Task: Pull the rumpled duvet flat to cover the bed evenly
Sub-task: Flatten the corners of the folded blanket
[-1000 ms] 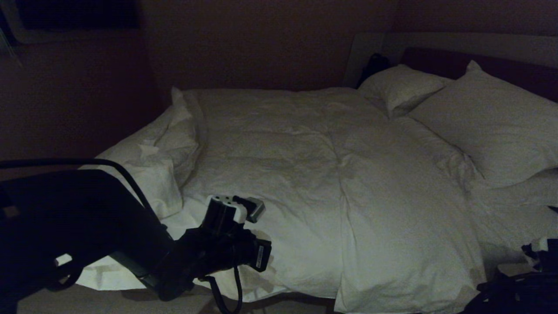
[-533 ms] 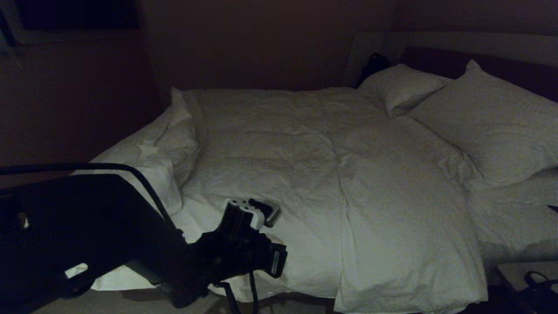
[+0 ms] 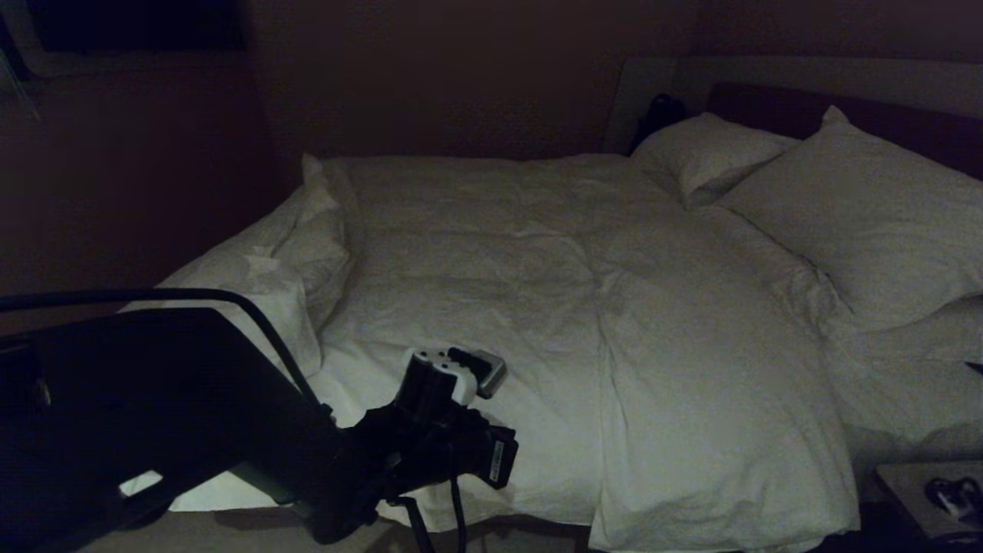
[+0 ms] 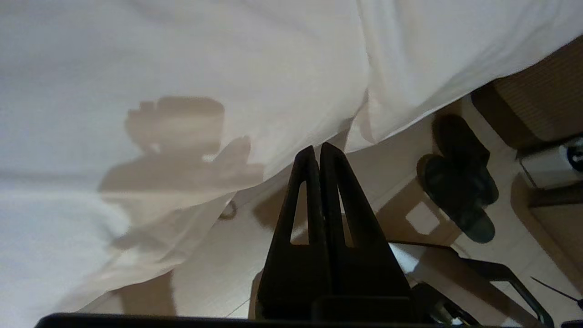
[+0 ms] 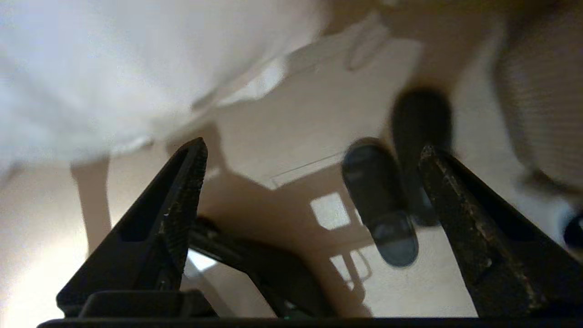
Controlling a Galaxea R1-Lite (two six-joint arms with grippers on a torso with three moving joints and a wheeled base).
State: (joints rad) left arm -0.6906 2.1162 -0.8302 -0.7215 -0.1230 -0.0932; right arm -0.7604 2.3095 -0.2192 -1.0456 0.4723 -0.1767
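Observation:
The white duvet lies spread over the bed, creased, with a long fold running down its near half. At the foot end on the left it is bunched in a rumpled heap. My left arm reaches in from the lower left, beside the near edge. The left gripper is shut with nothing in it, just below the duvet's hanging edge. My right gripper is open and empty over the floor, with the duvet off to one side. The right arm is out of the head view.
Two plump pillows lean on the dark headboard. A pair of dark slippers lies on the pale floor beside the bed. A small pale surface with a dark object stands at the near right.
The right arm has left the bottom right of the head view. The duvet's ridge by the pillows is unchanged. My left arm has shifted a little to the right and down.

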